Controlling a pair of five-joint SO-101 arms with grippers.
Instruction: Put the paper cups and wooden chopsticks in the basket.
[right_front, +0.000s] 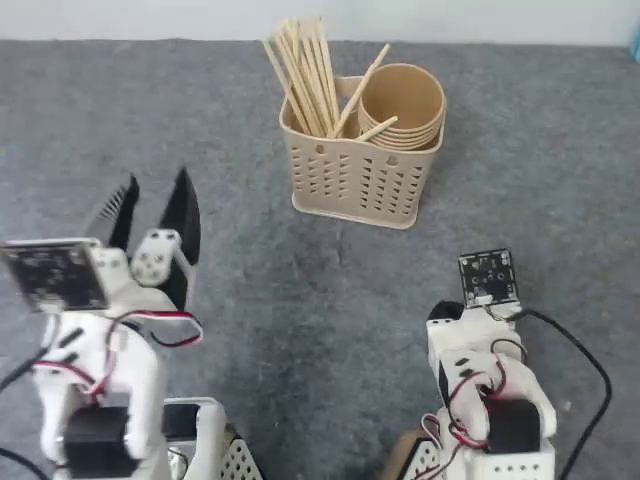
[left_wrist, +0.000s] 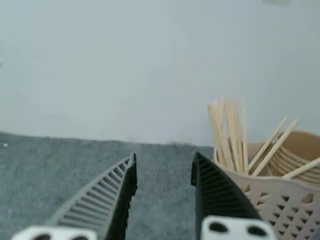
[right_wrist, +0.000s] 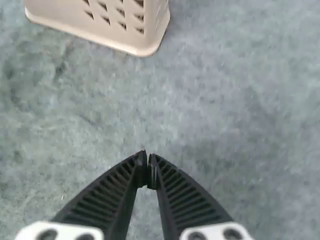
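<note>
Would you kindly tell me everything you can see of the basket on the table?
The basket is beige, apparently plastic, with rounded corners and walls pierced by rows of small holes. It stands upright on the grey table cover, toward the far middle. Inside, a bundle of wooden chopsticks sticks up on one side and a stack of paper cups sits on the other, a few chopsticks leaning across the cups.
</note>
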